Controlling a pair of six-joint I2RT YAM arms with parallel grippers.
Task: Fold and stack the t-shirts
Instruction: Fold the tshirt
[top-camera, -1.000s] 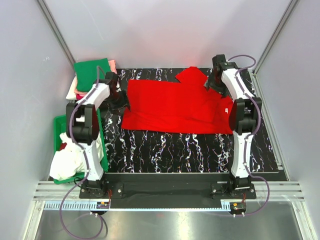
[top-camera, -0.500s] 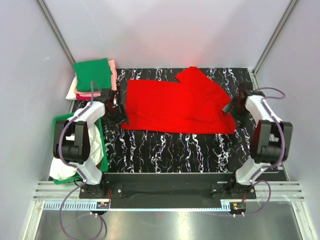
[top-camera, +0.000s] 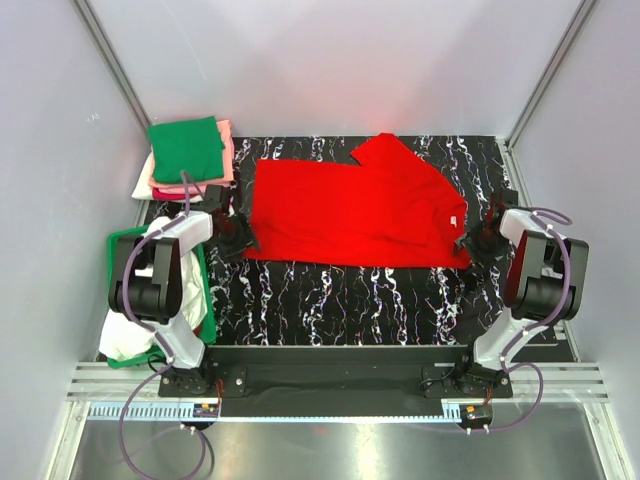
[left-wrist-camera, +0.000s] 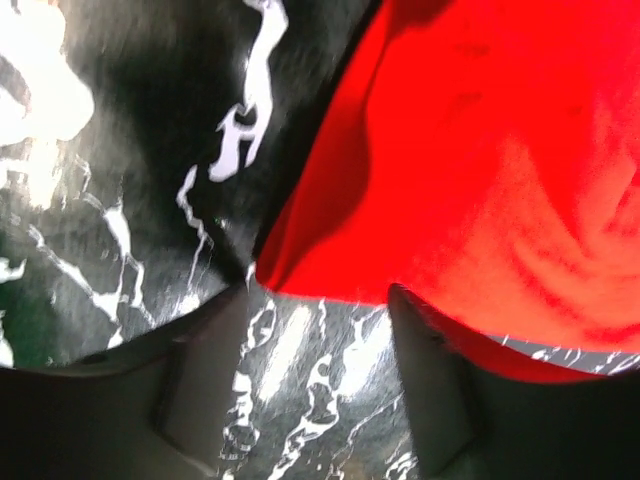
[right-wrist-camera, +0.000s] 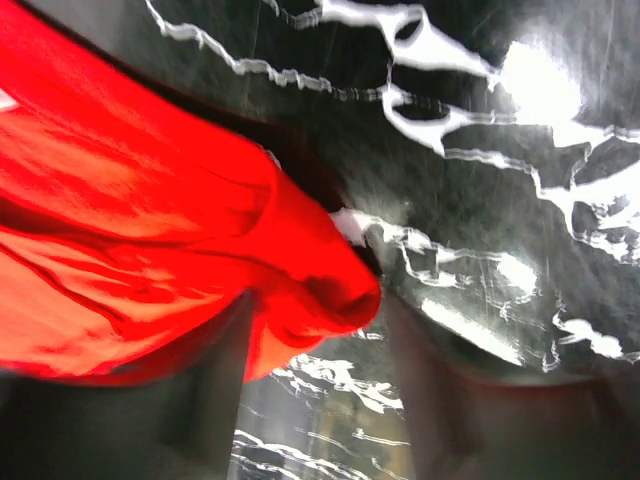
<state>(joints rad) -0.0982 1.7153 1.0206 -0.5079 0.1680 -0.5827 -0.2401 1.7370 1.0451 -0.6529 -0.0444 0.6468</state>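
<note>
Well, at the far left I see a stack of folded shirts: the green tee (top-camera: 185, 148) on top, a pink tee (top-camera: 227, 150) under it and a white tee (top-camera: 142, 186) at the bottom, so that part looks done. Nearer to me the green bin (top-camera: 118, 245) holds a crumpled white cloth (top-camera: 130, 325); I judge it waits for its turn. My left gripper (top-camera: 238, 240) sits low at the near left corner of the red t-shirt (top-camera: 350, 210). In its wrist view the fingers stand apart, the corner just at the gap, nothing clamped. The red t-shirt lies spread across the middle of the table (top-camera: 330, 300), not a compact fold. At its near right corner my right gripper (top-camera: 476, 243) has its fingers apart too, with a bunched red edge between them, not pinched. I believe most of the folding of this shirt, and its stacking, is left to do.
</note>
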